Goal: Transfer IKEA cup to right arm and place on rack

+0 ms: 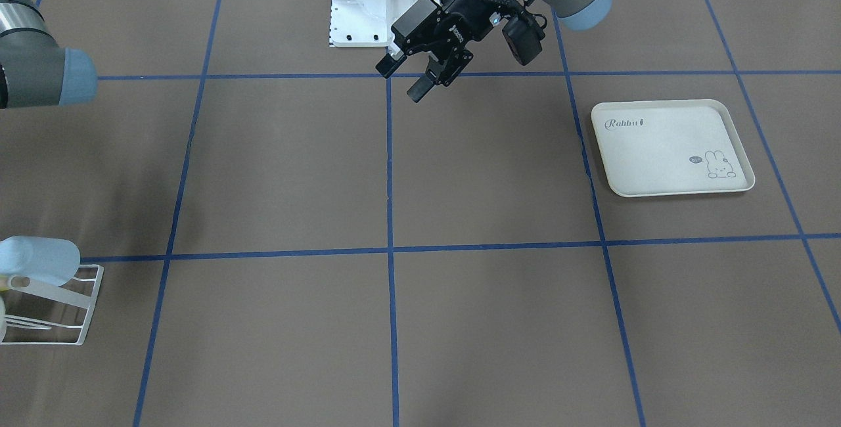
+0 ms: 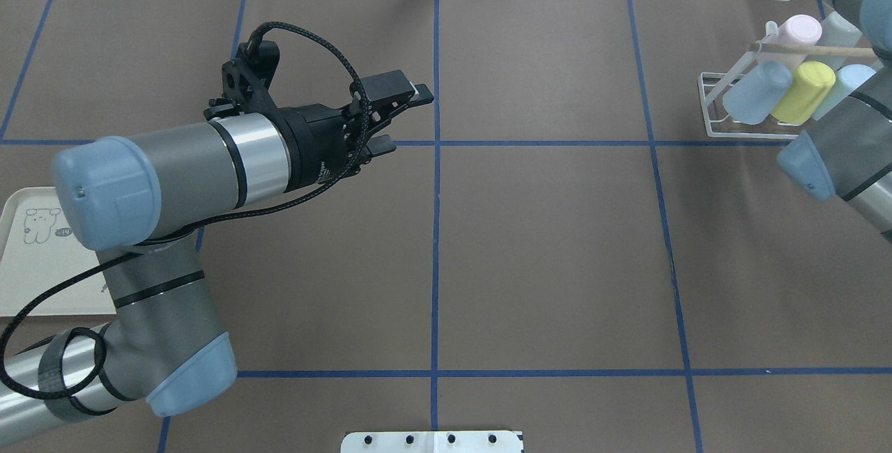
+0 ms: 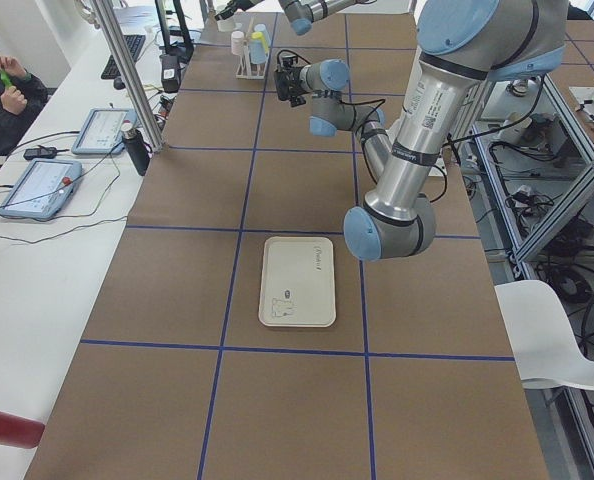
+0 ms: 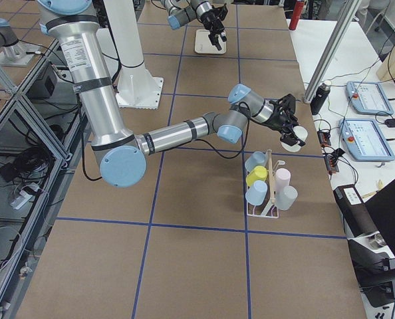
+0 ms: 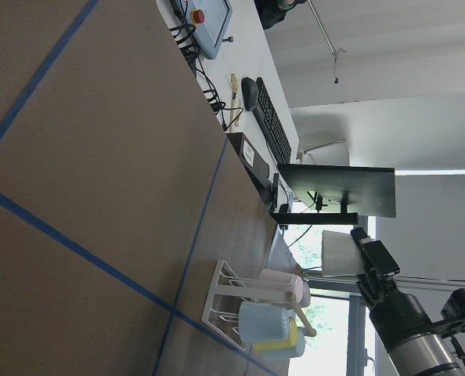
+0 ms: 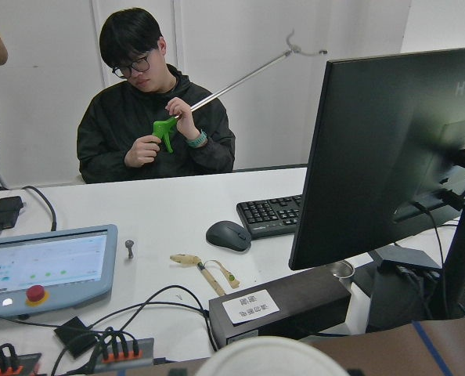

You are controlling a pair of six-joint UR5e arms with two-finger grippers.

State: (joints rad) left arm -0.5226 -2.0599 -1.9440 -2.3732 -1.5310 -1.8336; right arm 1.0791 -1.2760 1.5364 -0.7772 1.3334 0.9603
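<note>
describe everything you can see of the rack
The rack is a small white thin-wire frame, metal by its look, standing flat at the right end of the brown table. A pale wooden rod runs along its top. Five cups lean on its slanted rods: a yellow cup between two blue cups on one side, a pink cup and a pale cup on the other. The right tool, holding a white cup, is beside one end, apart from it.
</note>
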